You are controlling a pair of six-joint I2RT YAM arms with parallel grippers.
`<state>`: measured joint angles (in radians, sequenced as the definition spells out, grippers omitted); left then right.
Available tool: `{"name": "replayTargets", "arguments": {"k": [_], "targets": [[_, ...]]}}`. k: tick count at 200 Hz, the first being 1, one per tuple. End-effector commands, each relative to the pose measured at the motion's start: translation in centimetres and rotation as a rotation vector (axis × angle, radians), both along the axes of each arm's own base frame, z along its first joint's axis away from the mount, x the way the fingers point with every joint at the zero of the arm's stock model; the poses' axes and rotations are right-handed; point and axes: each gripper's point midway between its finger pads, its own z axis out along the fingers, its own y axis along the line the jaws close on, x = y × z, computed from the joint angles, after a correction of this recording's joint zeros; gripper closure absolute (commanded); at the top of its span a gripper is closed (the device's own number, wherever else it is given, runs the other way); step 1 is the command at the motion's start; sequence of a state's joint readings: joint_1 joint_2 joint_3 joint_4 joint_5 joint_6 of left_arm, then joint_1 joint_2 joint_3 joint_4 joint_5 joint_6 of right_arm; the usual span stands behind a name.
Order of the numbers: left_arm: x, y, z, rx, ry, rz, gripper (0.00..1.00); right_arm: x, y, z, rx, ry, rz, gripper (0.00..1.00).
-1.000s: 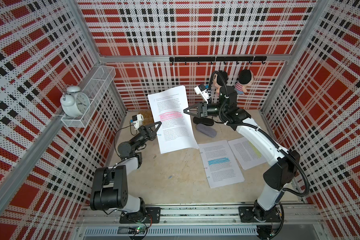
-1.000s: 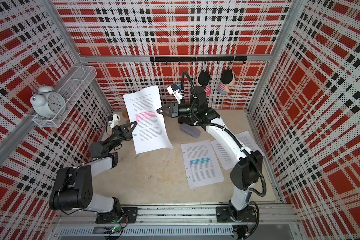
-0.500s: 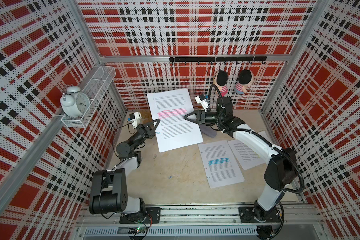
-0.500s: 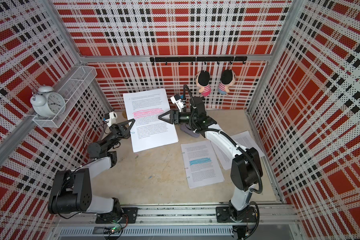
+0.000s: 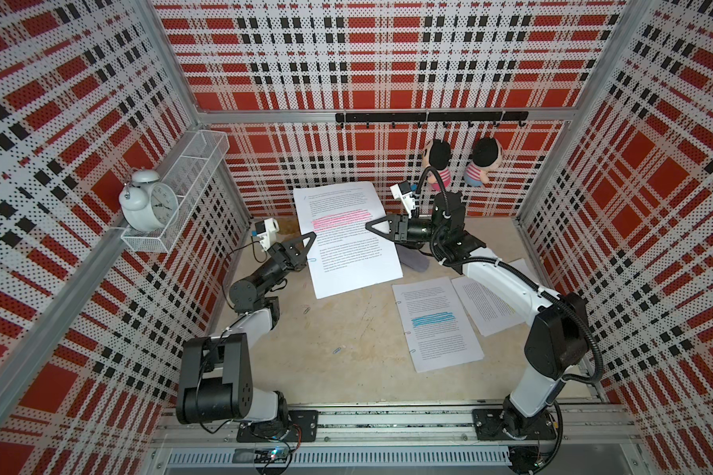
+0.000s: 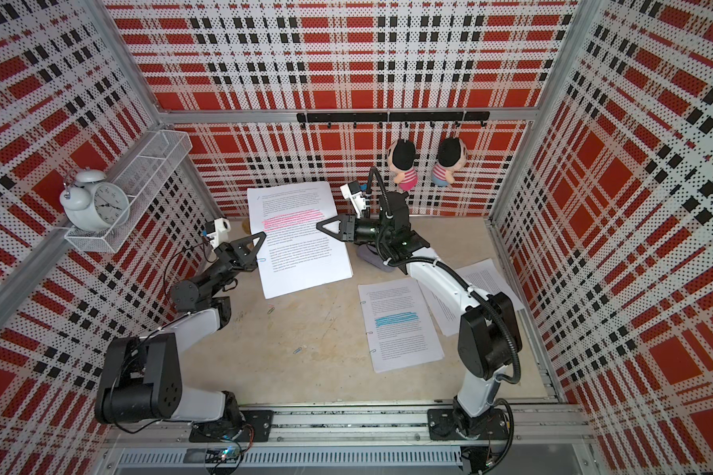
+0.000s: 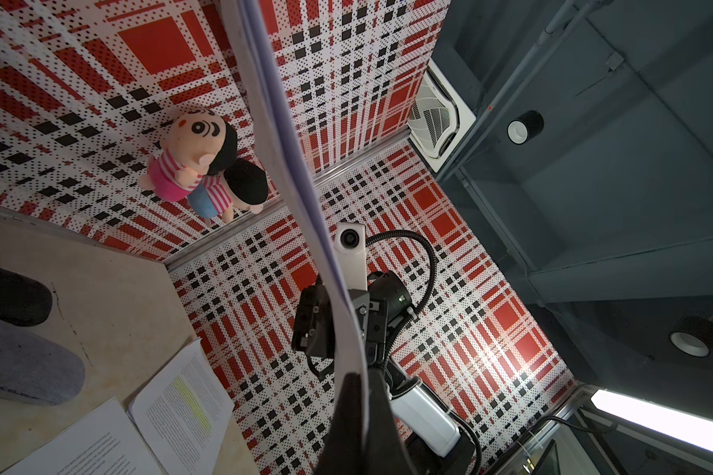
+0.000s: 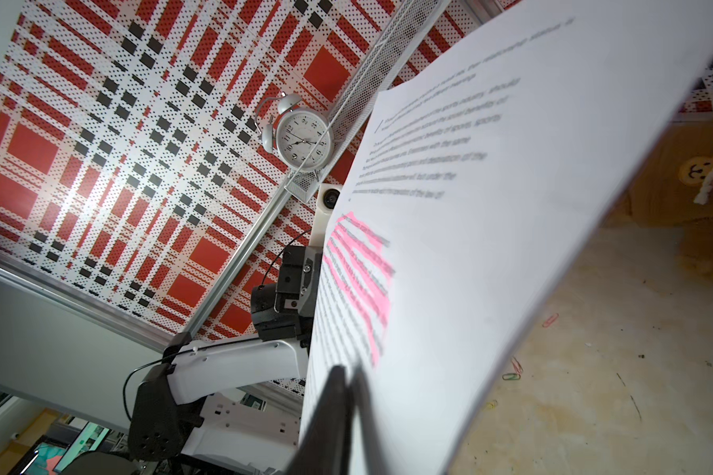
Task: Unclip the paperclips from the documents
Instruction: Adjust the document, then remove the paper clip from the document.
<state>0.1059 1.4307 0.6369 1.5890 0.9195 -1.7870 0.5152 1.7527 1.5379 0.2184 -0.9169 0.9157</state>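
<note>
Here it is: the white printed document with the pink highlighted band [image 5: 348,255] is tilted up off the beige bench [image 5: 359,370] and stretched between the two arms! The left gripper [image 5: 310,239] has its jaws closed tight on the document's left edge. The right gripper [image 5: 370,226] meets it from the opposite side, jaws closing on the sheets at the end of the pink band. The left wrist view catches the stack edge-on, bowing between the two grips. Just below the left grip, a small blue wire paperclip [image 5: 313,260] sits on that same left edge, clipped over the paper. Down on the bench, off the document's lower left corner, a pair of loose paperclips, green and pink [image 5: 306,309], lie together. Farther out the same way lies a lone blue loose paperclip [image 5: 337,351]. Off the lower right corner, the white document with the blue highlighted band [image 5: 439,329] lies flat, with small wire clips along its left edge. Beyond that one, partly under the right arm, is the white document with the yellow highlighted band [image 5: 488,306]. A grey fabric pouch [image 5: 415,263] lies right beside the pink-banded document's right edge, under the right arm.
</note>
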Motion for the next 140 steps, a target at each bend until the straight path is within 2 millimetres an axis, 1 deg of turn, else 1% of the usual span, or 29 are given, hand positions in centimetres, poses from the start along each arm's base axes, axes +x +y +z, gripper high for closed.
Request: {"name": "replayTargets", "arguments": {"k": [1, 3, 15, 26, 33, 38, 46, 53, 57, 82, 114, 140], "targets": [[-2.9, -0.5, 2.1, 0.033, -0.192, -0.008, 1.00, -0.7, -1.1, 3.0, 0.037, -0.070, -0.027, 1.00], [-2.8, -0.5, 2.1, 0.034, -0.189, -0.010, 1.00, -0.6, -1.2, 3.1, 0.038, -0.071, -0.030, 1.00], [-2.9, -0.7, 1.9, 0.034, -0.182, -0.017, 0.84, -0.5, -1.5, 3.3, 0.039, -0.075, -0.042, 1.00], [-3.0, -0.7, 1.7, 0.035, -0.176, -0.020, 0.74, -0.3, -1.8, 3.5, 0.041, -0.079, -0.057, 1.00], [-3.1, -0.7, 1.6, 0.036, -0.173, -0.020, 0.69, -0.2, -2.2, 3.7, 0.043, -0.082, -0.069, 1.00], [-3.1, -0.8, 1.5, 0.035, -0.171, -0.024, 0.63, -0.1, -2.4, 3.8, 0.045, -0.083, -0.077, 1.00], [-3.2, -0.8, 1.4, 0.036, -0.166, -0.027, 0.57, 0.1, -2.8, 4.0, 0.050, -0.087, -0.087, 1.00], [-3.3, -0.9, 1.3, 0.039, -0.165, -0.029, 0.55, 0.2, -3.1, 4.2, 0.054, -0.090, -0.093, 1.00], [-3.4, -1.0, 1.3, 0.040, -0.164, -0.033, 0.52, 0.2, -3.2, 4.4, 0.058, -0.094, -0.096, 1.00], [-3.6, -1.5, 1.1, 0.047, -0.158, -0.059, 0.52, 0.4, -3.7, 5.1, 0.068, -0.108, -0.104, 1.00], [-3.8, -2.5, 1.1, 0.056, -0.157, -0.099, 0.53, 0.4, -3.6, 5.3, 0.069, -0.110, -0.091, 1.00], [-3.7, -2.9, 0.5, 0.057, -0.133, -0.122, 0.53, 0.2, -3.6, 5.6, 0.072, -0.116, -0.083, 1.00]]}}
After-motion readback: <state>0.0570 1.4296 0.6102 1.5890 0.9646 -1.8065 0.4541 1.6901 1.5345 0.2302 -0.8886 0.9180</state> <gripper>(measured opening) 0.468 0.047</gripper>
